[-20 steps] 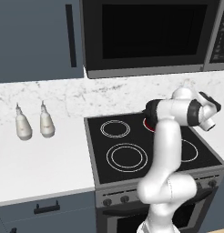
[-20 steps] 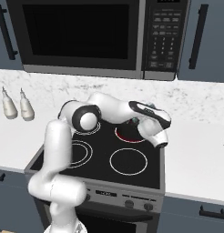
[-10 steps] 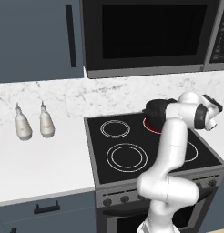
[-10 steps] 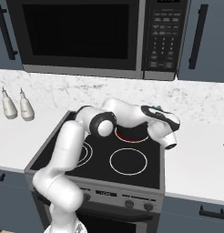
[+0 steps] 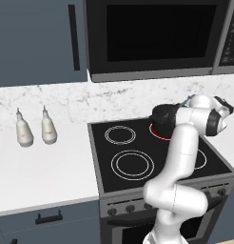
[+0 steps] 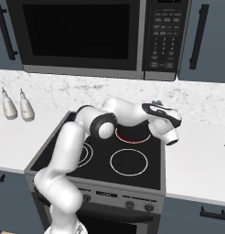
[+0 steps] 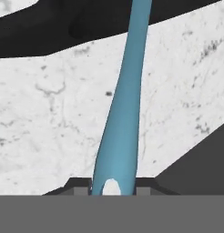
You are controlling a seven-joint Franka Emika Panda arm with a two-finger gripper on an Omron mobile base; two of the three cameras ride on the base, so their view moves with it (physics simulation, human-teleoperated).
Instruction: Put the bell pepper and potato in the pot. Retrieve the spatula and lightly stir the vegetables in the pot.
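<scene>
gripper (image 7: pixel 113 185) pinching spatula (image 7: pixel 125 100) | arm swung farther right than before | pot (image 5: pixel 162 116) unmoved

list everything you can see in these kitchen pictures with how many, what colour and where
white bottles: two, white, on the counter left of the stove
stove: one, black, centre, with ringed burners
pot: one, black, on the glowing red back burner, partly behind the arm
microwave: one, black, above the stove
cabinets: blue-grey, beside the microwave
counter: white marble, both sides of the stove
spatula: one, blue, handle running up from the gripper
gripper: one, shut on the spatula
</scene>
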